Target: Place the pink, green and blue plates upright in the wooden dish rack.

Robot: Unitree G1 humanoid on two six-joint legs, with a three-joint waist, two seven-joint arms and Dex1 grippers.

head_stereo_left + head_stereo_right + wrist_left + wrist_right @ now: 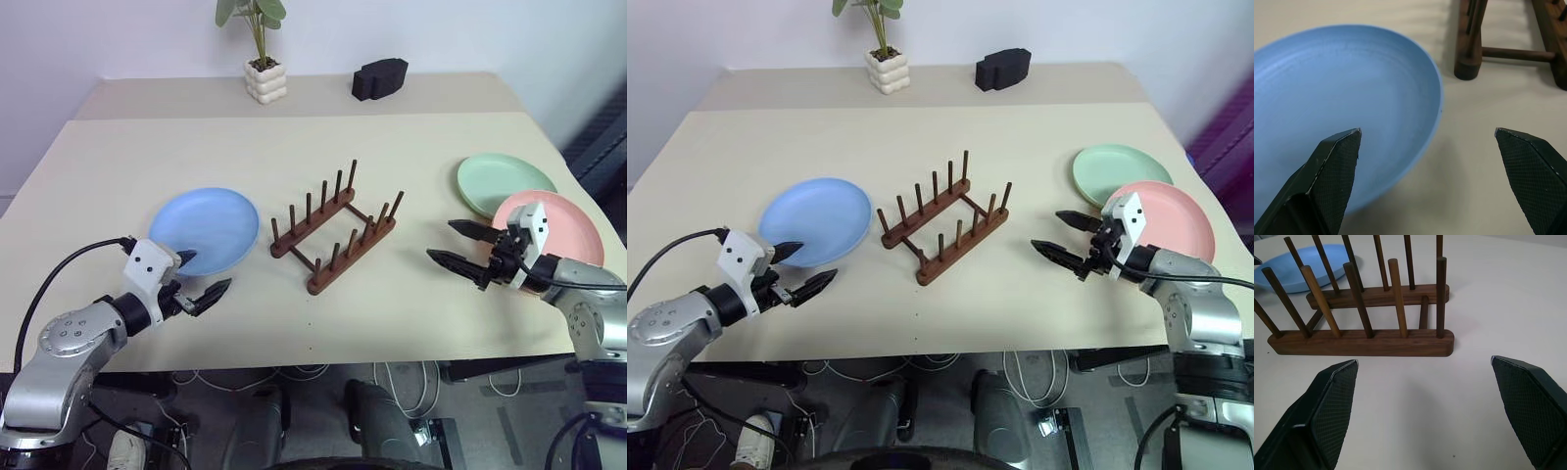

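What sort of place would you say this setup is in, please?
Probably an office or lab test space, not a kitchen: a plain beige table against a bare wall, a potted plant, and loose cables on the floor beneath.

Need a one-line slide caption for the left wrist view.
Open left gripper poised at the rim of the blue plate lying flat on the table, the wooden dish rack just beyond.

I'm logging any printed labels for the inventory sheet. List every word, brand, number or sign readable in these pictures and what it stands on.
None: no readable text on anything.
Blue plate, green plate, pink plate: plain, unmarked.
Wooden dish rack: bare wood, no mark.
White plant pot and black object at the table's far edge: no lettering can be made out.
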